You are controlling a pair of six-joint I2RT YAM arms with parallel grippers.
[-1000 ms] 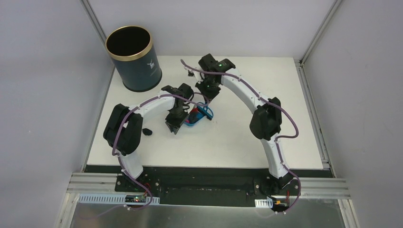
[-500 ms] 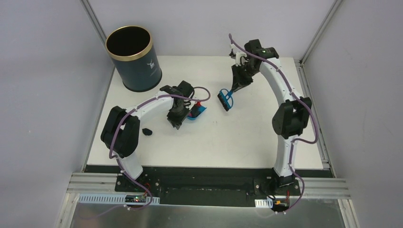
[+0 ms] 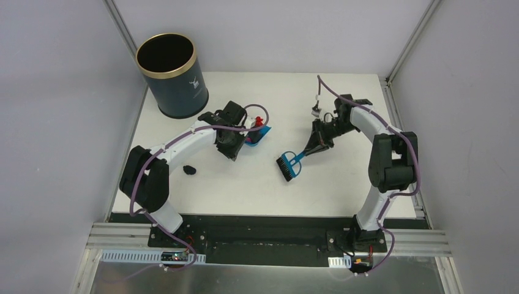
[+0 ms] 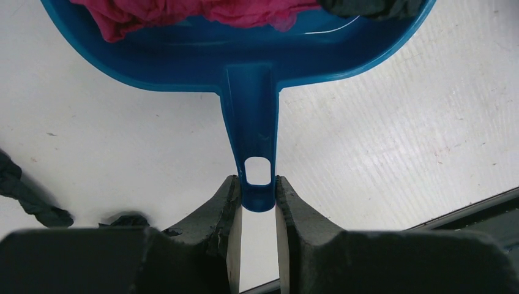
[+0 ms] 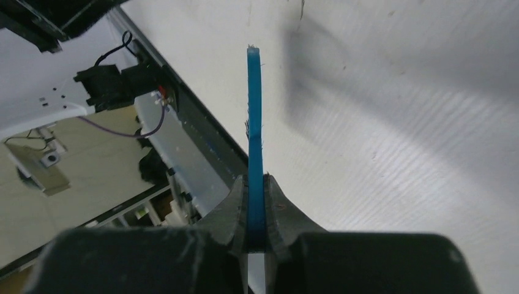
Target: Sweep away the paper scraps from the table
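My left gripper (image 3: 243, 141) (image 4: 258, 195) is shut on the handle end of the blue dustpan (image 3: 257, 134) (image 4: 251, 67). The pan sits left of the table's (image 3: 343, 184) middle. Magenta-pink and red paper scraps (image 3: 259, 121) (image 4: 202, 13) lie in the pan, with a dark one (image 4: 373, 6) at its right corner. A black scrap (image 3: 190, 169) (image 4: 27, 199) lies on the table beside my left arm. My right gripper (image 3: 310, 149) (image 5: 256, 205) is shut on the blue hand brush (image 3: 287, 165) (image 5: 254, 116), bristles low over the table's middle.
A dark blue bin with a gold rim (image 3: 171, 75) stands at the back left corner. Grey walls enclose the table. The black front edge (image 3: 269, 218) runs past both arm bases.
My right arm carried the brush away from the dustpan, up toward the back right, then down to the middle. My left arm shifted the dustpan a little toward the back.
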